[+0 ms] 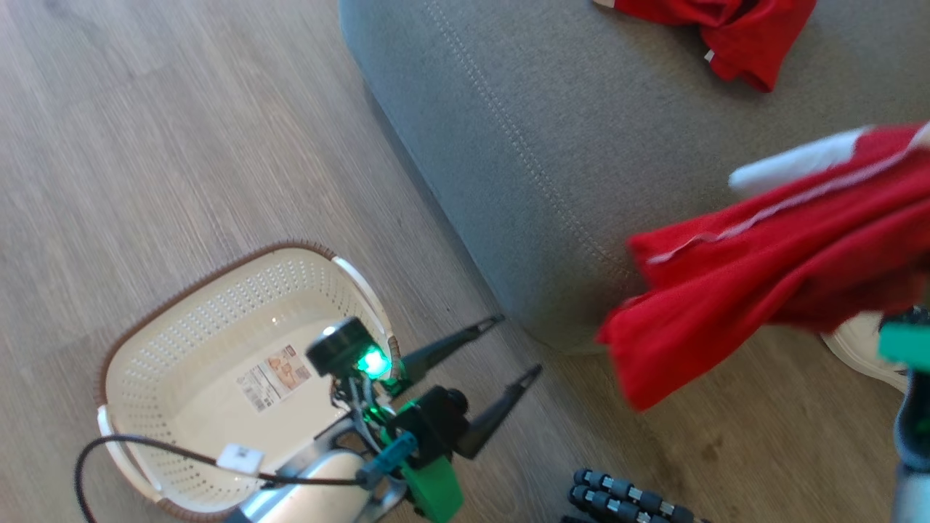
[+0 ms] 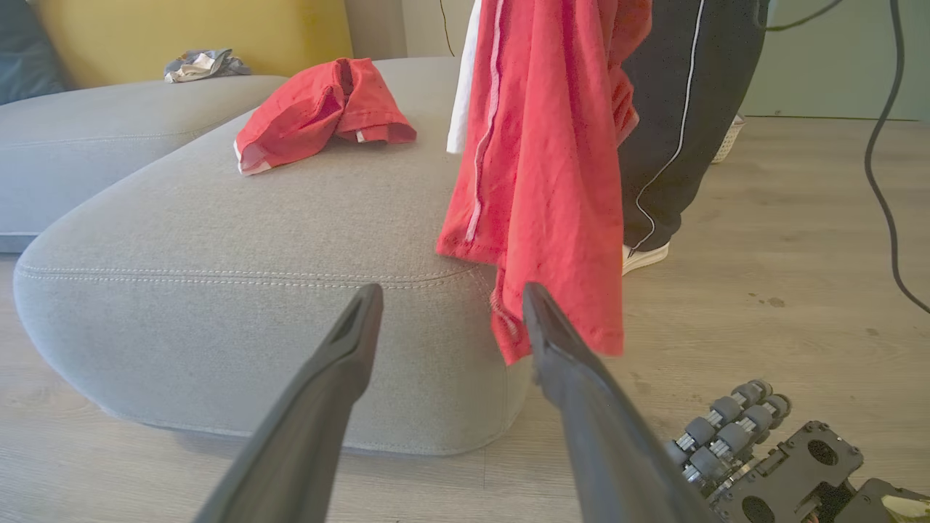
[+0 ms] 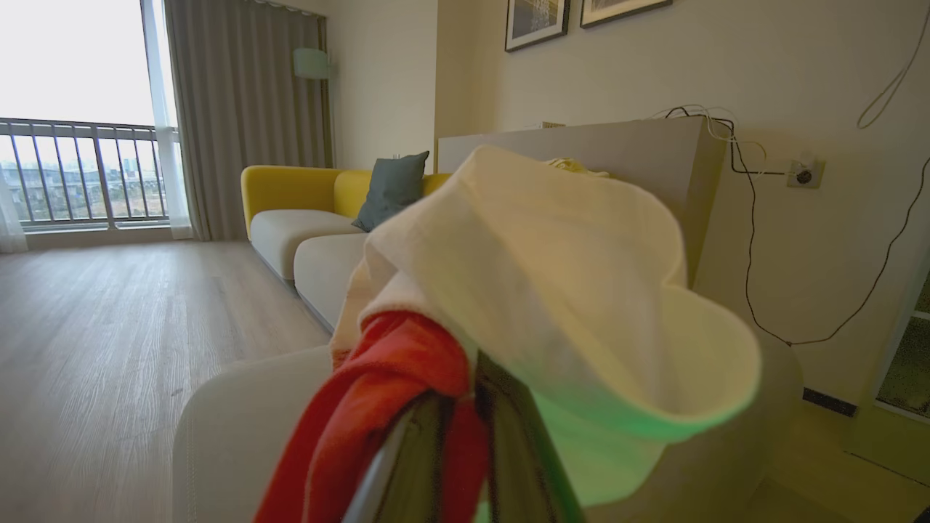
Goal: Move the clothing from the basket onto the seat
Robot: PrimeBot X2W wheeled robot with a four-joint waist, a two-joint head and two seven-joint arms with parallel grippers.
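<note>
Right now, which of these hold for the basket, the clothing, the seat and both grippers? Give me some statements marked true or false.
1. The basket holds no clothing. True.
2. The left gripper is shut on a garment. False: it is open and empty.
3. The right gripper is shut on red and white clothing. True.
4. The grey seat bears no clothing. False: a crumpled red garment lies on it.

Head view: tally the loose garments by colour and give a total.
Bright red fabric garments: 2, the crumpled red garment on the large grey upholstered seat and the hanging red garment.
Plain white fabric piece: 1, bunched with the hanging red garment.
Total: 3
</note>
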